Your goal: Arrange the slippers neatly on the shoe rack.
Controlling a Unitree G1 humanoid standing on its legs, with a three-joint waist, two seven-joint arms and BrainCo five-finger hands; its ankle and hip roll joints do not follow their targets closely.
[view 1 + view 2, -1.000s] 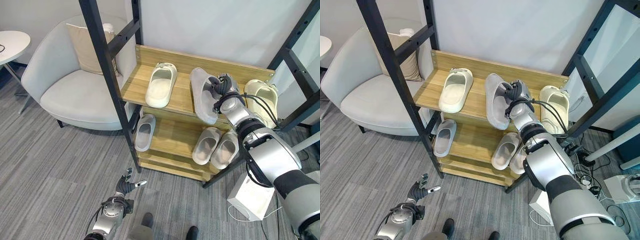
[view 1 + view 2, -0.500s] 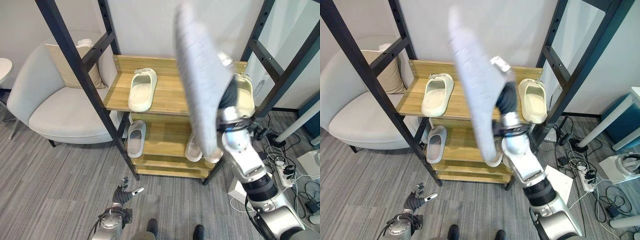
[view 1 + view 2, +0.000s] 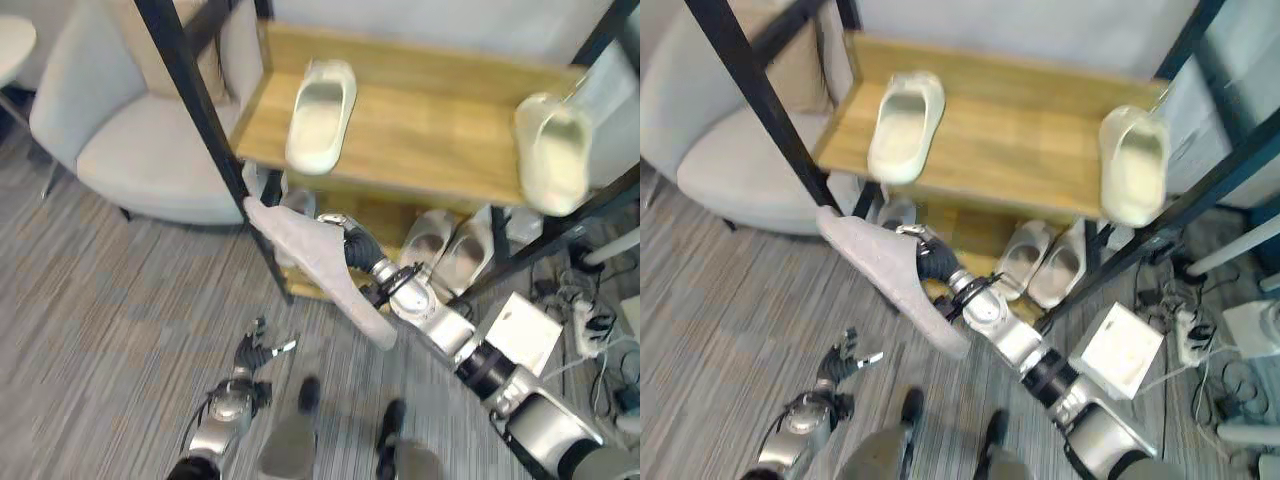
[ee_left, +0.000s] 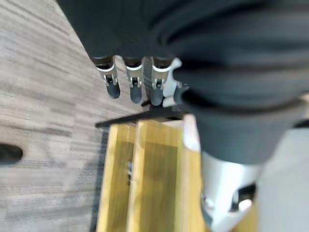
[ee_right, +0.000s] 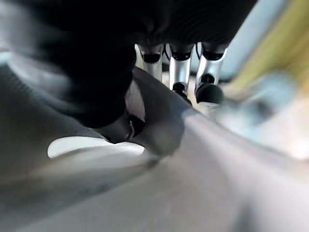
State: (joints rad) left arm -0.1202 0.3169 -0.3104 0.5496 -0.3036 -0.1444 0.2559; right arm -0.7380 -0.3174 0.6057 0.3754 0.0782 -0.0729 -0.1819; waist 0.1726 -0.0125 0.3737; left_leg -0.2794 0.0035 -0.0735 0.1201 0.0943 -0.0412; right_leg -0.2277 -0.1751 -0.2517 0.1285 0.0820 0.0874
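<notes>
My right hand (image 3: 362,250) is shut on a grey slipper (image 3: 312,258), its fingers (image 5: 179,72) curled over the strap. The slipper hangs on its side, sole facing left, in front of the rack's left post (image 3: 205,120), just below the level of the top shelf. Two cream slippers lie far apart on the wooden top shelf (image 3: 430,140), one at the left (image 3: 320,112) and one at the right edge (image 3: 553,152). A pale pair (image 3: 445,248) sits on the lower shelf. Another pale slipper (image 3: 898,211) is half hidden behind the grey one. My left hand (image 3: 256,352) hangs open well above the floor.
A grey armchair (image 3: 140,150) with a beige cushion stands left of the rack. A white box (image 3: 525,325) sits on the carpet by the rack's right front leg. Black rack posts (image 3: 1230,170) frame the shelves on both sides.
The camera has shifted a lot. My right hand has carried the grey slipper from the top shelf up and then down, out in front of the rack, just below top-shelf height. The left hand stays put.
</notes>
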